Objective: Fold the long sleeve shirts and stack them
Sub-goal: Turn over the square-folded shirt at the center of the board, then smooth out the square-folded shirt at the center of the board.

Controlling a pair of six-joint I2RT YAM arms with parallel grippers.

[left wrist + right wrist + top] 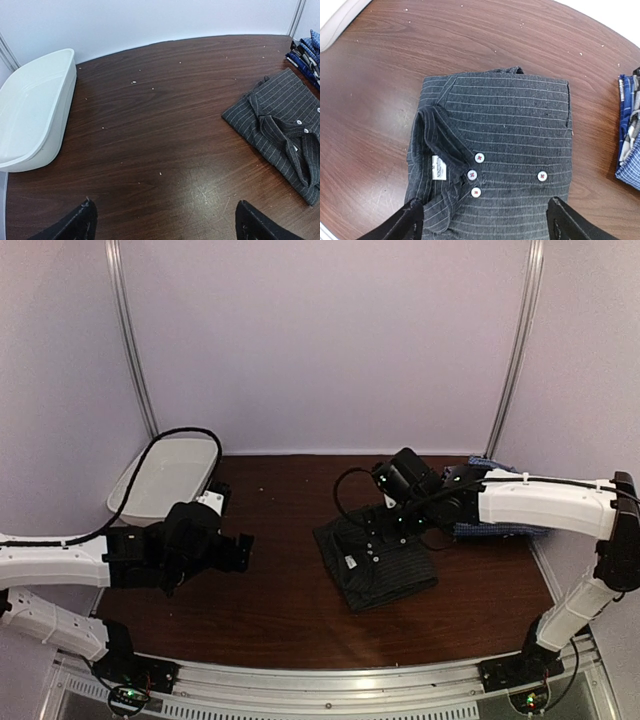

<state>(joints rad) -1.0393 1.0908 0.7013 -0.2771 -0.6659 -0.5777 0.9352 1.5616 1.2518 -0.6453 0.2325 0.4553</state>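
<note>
From above, the folded black pinstriped cloth shirt (375, 560) lies right of centre on the bench (280, 610), the blue-and-white checked cloth shirt (500, 531) at far right; at the wrists, the left fingers (80, 225) gape empty and the right fingers (412, 220) hang open over that soft, limp bundle, probably best pinched at its folded edges.

**Dim Above, Brighter at the Wrists**

We find the top view dim, soft and purple-tinted. In the left wrist view a pale sheen glares off the tabletop (200, 192). Both wrist views look sharper, yet their edges bow.
</note>
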